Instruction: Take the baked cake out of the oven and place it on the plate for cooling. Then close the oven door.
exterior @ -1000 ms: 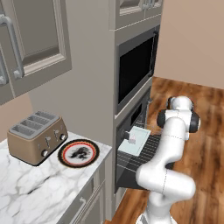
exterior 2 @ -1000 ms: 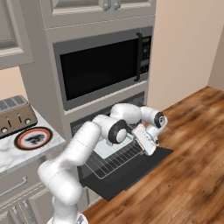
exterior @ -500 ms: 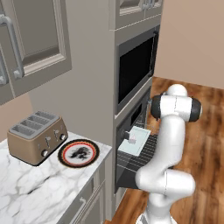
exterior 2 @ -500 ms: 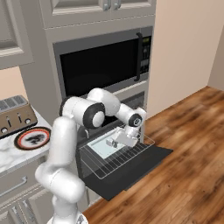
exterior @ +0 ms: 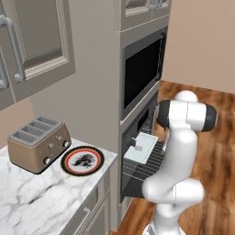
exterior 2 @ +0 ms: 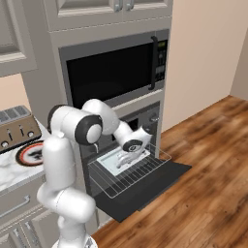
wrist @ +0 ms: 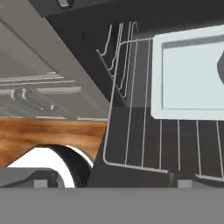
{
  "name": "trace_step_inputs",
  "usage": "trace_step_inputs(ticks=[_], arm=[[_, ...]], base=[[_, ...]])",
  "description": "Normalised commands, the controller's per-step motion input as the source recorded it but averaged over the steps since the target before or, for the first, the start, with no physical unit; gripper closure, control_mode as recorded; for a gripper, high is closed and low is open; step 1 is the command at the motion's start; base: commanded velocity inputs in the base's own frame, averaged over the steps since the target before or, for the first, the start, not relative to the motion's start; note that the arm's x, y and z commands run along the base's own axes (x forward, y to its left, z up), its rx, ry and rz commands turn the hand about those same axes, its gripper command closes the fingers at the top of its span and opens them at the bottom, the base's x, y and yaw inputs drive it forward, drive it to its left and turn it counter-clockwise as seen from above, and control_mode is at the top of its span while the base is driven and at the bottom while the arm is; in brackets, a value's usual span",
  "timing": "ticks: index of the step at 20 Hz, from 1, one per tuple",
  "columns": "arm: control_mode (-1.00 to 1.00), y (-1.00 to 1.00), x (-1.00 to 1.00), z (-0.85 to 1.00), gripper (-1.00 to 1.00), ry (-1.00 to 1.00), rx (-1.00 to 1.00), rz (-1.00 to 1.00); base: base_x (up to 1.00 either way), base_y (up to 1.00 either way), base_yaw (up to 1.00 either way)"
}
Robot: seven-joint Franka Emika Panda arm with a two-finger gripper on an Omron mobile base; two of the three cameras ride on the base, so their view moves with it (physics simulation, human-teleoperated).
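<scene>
A: What does the left base camera give you?

B: A marble counter [exterior: 41,197] with a toaster [exterior: 36,143] and, just beside it, the plate [exterior: 83,160], red-rimmed with a dark pattern in the middle, nothing on it. To the right stands the oven [exterior: 140,133], below the microwave [exterior: 142,73]. A wire rack [exterior: 149,160] is pulled out, and a pale tray [exterior: 143,148] lies on it. The cake [exterior: 133,142] sits near the middle of the tray, a small white piece. The arm's white elbow covers the right side of the opening.

A: And from the right?

B: The oven door [exterior 2: 145,186] hangs fully down, flat and dark. The rack reaches out above it, with the tray on its back part. The gripper [exterior 2: 127,159] is out in front of the tray, near the rack's front edge, pointing down. I cannot make out the cake here; the hand covers that spot. The plate shows at the far left on the counter, well apart from the oven.

A: Are the fingers apart?

B: They are spread wide, and nothing is between them as far as I can tell.

A: The hand camera?

B: It looks along the rack wires at the tray [wrist: 192,74], whose raised rim shows clearly. The dark oven wall [wrist: 87,39] with its side rails is to the left, and wood floor [wrist: 48,135] lower left.
</scene>
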Motion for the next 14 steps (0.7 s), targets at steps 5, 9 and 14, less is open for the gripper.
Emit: trace_step_inputs(ticks=[5,9,14], arm=[[-1.0,0.02,0.12,0.0,-1.0,-0.4,0.16,0.0],[-1.0,0.0,0.43,0.0,-1.0,-0.42,0.2,-0.02],[-1.0,0.0,0.64,-0.01,-1.0,-0.35,0.13,0.0]], base=[[0.0,0.0,0.0],[0.0,0.0,0.0],[0.0,0.0,0.0]])
